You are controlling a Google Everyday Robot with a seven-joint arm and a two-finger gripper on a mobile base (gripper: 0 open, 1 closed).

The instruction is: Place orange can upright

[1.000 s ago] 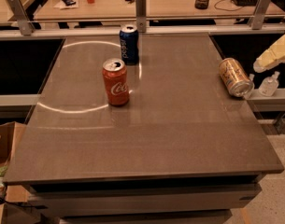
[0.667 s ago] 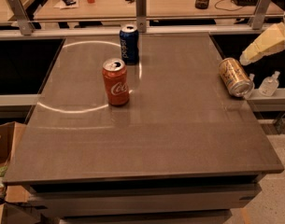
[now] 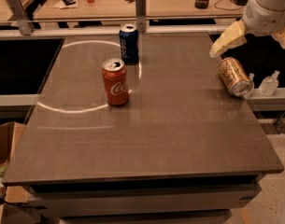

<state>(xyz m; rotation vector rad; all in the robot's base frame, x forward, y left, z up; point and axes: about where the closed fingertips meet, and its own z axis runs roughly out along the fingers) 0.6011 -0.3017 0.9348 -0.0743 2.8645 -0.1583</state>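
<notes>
The orange can (image 3: 235,76) lies on its side at the right edge of the table (image 3: 179,139), not upright. Its long axis runs diagonally: the silver top end points toward the lower right, at the table edge, and the other end points toward the upper left. Pale and dark markings show on its golden side wall.

The gripper (image 3: 228,38) hangs above the table's far right corner, just up and right of the orange can. Its pale yellow tip points down and left and stops near the can's upper end, with a small gap visible. The gripper is fully open. It holds nothing.

A red Coca-Cola can (image 3: 116,82) stands upright left of the table's centre, well apart from the orange can. A blue Pepsi can (image 3: 129,43) stands upright behind it, near the far edge. A thin bright ring (image 3: 62,107) marks the surface around both.

A small clear bottle (image 3: 269,84) stands on the ledge just right of the orange can. A cardboard box (image 3: 4,143) sits at the table's lower left.
</notes>
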